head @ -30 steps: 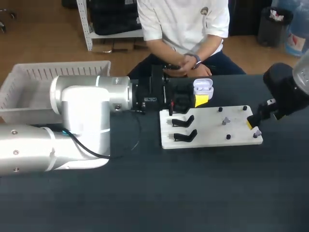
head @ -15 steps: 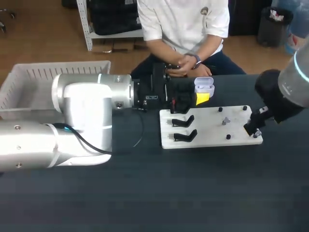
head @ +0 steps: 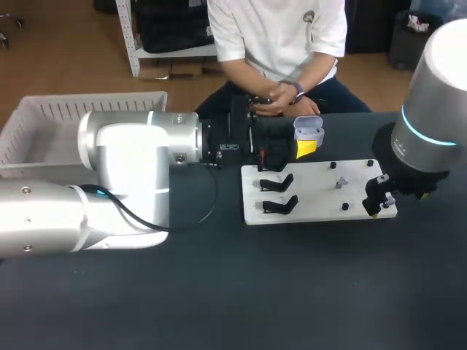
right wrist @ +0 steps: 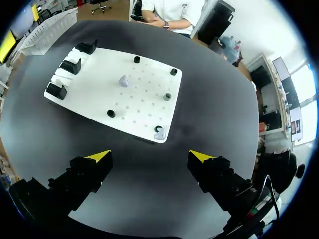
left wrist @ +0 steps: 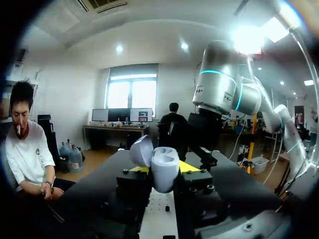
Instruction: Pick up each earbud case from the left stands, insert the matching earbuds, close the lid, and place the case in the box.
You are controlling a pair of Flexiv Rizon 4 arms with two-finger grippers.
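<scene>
While the left arm (head: 109,182) lies across the table (head: 292,292) beside the box (head: 44,124), its gripper (left wrist: 164,170) pinches the open case (head: 307,130) just behind the board (head: 314,211). The right gripper (right wrist: 149,157) hangs spread, with an earbud (right wrist: 159,133) just ahead.

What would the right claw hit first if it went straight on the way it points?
Probably the white board, at its corner beside the pale earbud; the open right claw points down there, but depth is unclear.
</scene>
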